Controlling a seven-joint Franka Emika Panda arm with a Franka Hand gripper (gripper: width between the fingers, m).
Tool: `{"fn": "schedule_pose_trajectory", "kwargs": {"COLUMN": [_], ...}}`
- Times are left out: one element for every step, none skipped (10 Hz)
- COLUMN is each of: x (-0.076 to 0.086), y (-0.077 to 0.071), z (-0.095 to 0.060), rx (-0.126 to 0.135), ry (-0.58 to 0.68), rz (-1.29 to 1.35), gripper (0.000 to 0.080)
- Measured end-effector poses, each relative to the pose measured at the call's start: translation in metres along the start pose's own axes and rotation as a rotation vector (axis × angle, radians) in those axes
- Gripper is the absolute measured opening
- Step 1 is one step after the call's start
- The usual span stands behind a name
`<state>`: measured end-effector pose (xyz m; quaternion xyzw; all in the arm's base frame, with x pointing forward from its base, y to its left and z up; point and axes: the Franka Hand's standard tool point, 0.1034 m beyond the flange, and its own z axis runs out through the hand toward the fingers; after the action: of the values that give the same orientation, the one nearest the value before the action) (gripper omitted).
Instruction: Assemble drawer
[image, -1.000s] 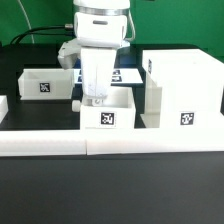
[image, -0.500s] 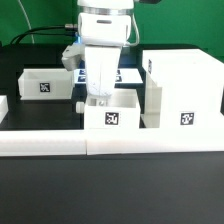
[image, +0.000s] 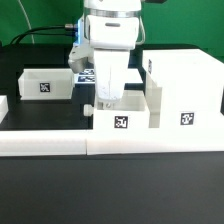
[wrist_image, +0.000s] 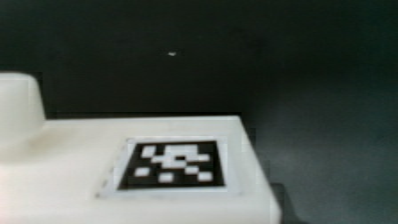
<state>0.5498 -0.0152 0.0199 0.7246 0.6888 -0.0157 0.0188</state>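
The tray stands just behind the rail, knob pointing to the exterior view's left, tagged side toward the camera, length seemingly running left-right, its other end just beside the housing. The gripper reaches down to its rear wall; the fingers pinch it.

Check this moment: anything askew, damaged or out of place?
Nothing stands out. The housing, the tray below the gripper and the second tray at the exterior view's left all sit upright and look undamaged.
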Motion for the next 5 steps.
{"fn": "schedule_pose_trajectory", "kwargs": {"x": [-0.0007,-0.0011,-0.0006,0.0028,0.0069], "y": [-0.0008,-0.0009,-0.0017,-0.0032,-0.0025], "z": [0.0005,0.0006,0.0013,0.0023,0.0015], "rx": [0.002,0.002,0.003,0.007,0.005], "ry": [0.0,0.0,-0.001,-0.002,0.0], "rz": [0.002,0.002,-0.004,-0.022,-0.029], "gripper": [0.0042,0.0042,0.0042,0.0042,0.0042]}}
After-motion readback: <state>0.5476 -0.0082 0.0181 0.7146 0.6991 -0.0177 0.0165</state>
